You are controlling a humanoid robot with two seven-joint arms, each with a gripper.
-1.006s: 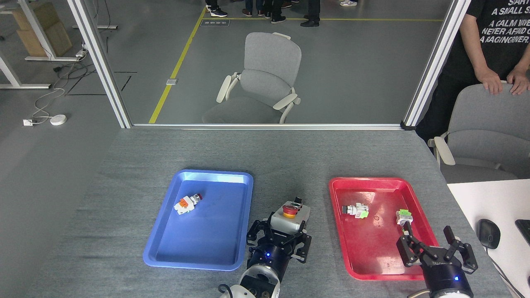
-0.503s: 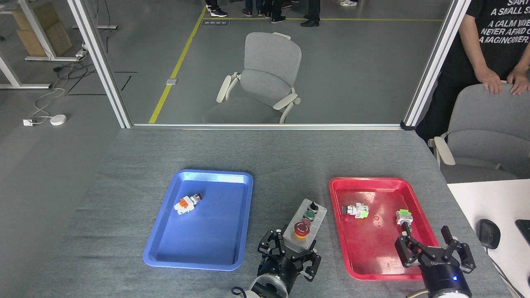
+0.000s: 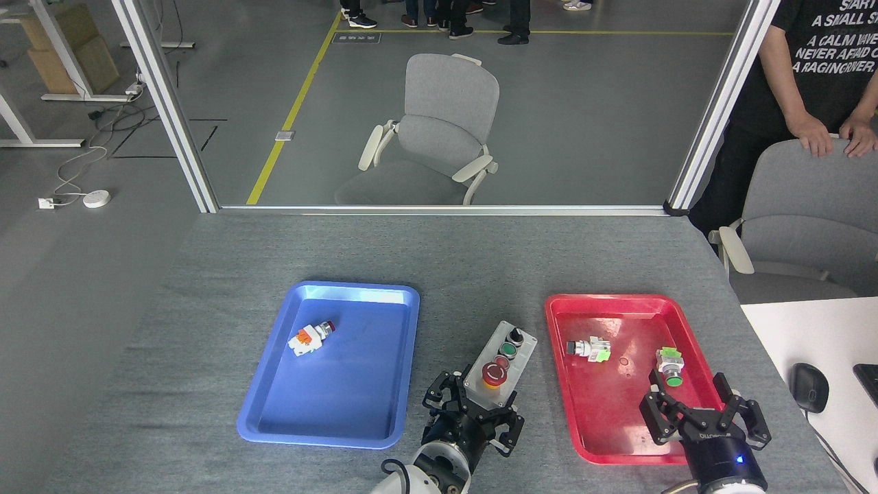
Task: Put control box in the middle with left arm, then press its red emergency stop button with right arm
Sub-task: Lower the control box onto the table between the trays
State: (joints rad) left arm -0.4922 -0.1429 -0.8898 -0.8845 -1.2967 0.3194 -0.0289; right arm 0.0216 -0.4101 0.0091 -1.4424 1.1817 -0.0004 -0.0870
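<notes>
Trays: blue tray [image 3: 343, 412] holds one switch part [image 3: 311, 337], red tray [image 3: 603, 425] two.

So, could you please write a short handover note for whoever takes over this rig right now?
Left gripper: jaws opening at the near end of the control box.
Right gripper: open, empty, over the near part of the red tray.
Control box: between the blue tray and the red tray, over the grey tabletop.
Done: box brought to the middle.
Left: release it, then press the red emergency stop button with the right arm.
</notes>
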